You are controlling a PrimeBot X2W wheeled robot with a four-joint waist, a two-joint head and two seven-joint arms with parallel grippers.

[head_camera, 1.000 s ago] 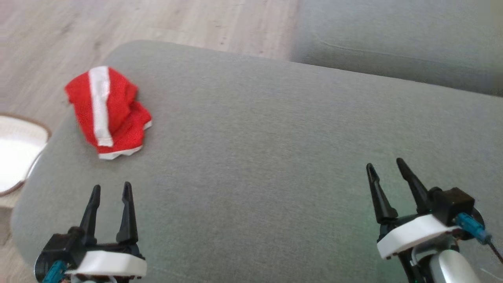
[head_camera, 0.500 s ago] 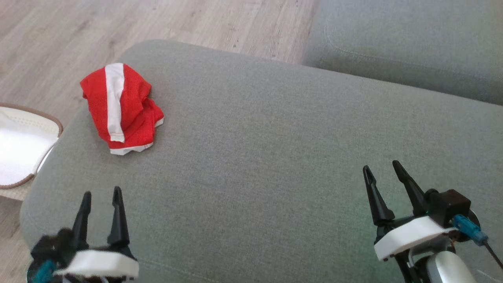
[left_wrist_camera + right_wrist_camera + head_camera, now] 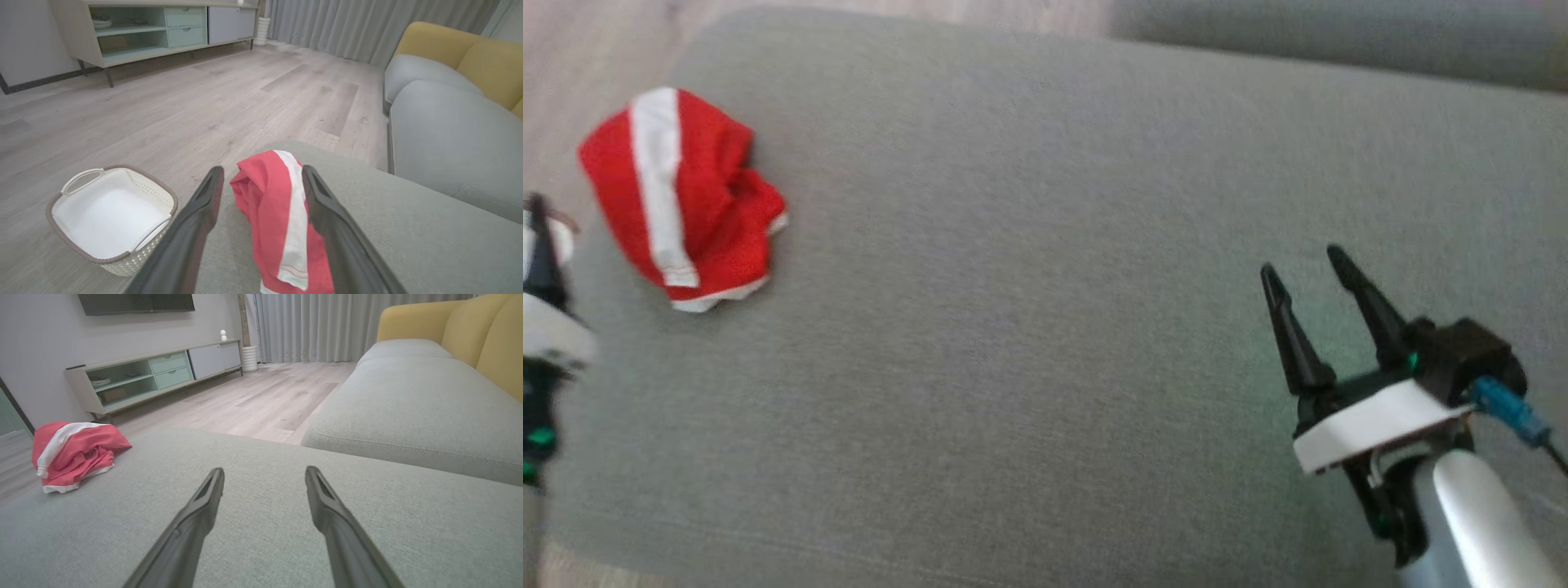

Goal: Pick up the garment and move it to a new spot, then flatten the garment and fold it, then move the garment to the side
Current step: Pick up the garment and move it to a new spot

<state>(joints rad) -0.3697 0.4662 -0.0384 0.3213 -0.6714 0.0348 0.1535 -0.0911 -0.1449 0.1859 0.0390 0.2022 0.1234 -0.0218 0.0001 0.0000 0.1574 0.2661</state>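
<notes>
1. Lying crumpled at the head view's upper left, the red, white-striped garment (image 3: pixel 678 200) rests on the grey cushion (image 3: pixel 1029 327).
2. Left jaws stand wide; the left wrist view frames the garment between them, a white basket (image 3: pixel 122 265) at lower left.
3. Right jaws, lower right, stand wide above the cushion, holding nothing.

Pale wood floor (image 3: pixel 171 106), grey curtains (image 3: pixel 310 326)

Red garment (image 3: pixel 682 196) with white stripe, crumpled, lying near grey cushion's (image 3: pixel 1045 286) left corner
</notes>
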